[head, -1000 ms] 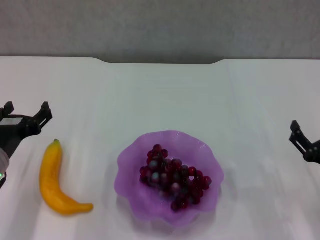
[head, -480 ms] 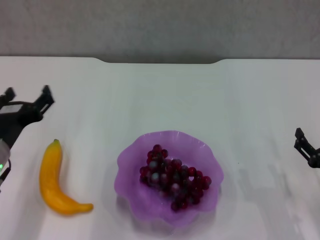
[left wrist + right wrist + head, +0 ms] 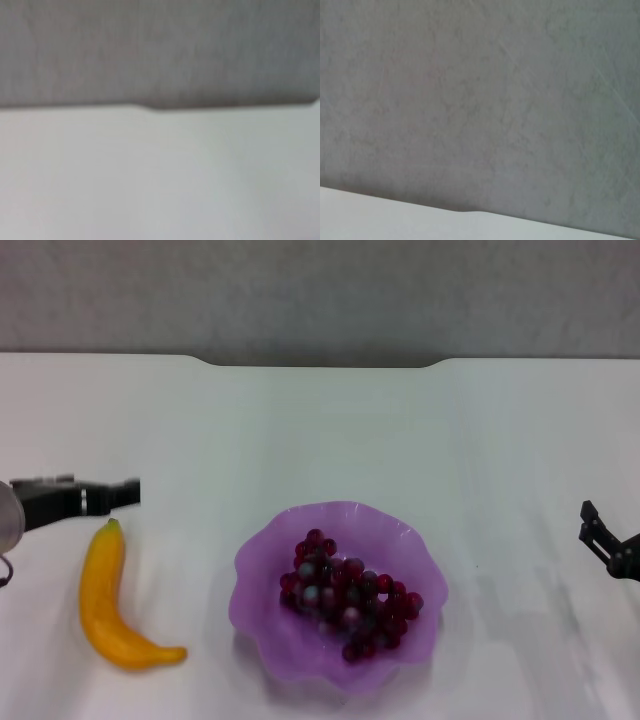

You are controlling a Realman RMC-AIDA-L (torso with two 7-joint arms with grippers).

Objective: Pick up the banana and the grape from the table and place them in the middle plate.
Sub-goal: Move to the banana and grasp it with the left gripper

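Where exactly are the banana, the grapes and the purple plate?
banana point(image 3: 100, 590), head view, middle of its curved body.
grape point(image 3: 350, 598), head view, centre of the bunch.
middle plate point(image 3: 262, 562), head view, bare inner wall near its left rim.

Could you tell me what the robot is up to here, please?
It is loading fruit into the purple plate. The grape bunch already lies in it. The banana lies on the table to the plate's left, with the left gripper just above its stem end. The right gripper is out at the table's right edge.
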